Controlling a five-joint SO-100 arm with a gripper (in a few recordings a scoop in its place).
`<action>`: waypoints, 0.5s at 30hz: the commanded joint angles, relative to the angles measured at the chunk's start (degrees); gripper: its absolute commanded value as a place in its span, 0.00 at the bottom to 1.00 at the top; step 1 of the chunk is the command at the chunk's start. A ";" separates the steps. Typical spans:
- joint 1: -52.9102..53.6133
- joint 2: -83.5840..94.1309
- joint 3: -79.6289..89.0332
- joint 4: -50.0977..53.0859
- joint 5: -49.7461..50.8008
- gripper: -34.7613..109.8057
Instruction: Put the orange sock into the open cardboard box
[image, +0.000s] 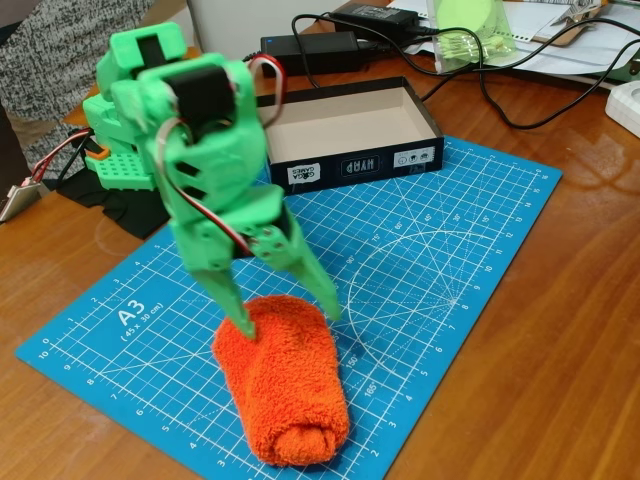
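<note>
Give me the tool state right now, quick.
Tool: open, fingers straddling the upper end of the orange sock on the blue mat; not gripping it yet.

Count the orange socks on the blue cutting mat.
1. The orange sock lies at the near edge of the blue cutting mat, under the open tool. None is seen in the open cardboard box.

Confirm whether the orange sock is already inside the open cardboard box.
No. The orange sock lies on the blue cutting mat under the open gripper, well in front of the open cardboard box.
</note>
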 joint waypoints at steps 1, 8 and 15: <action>-0.70 -2.81 -3.96 0.97 0.62 0.47; 0.53 -8.35 -7.03 0.97 1.14 0.47; 3.69 -6.94 -6.68 0.97 0.79 0.47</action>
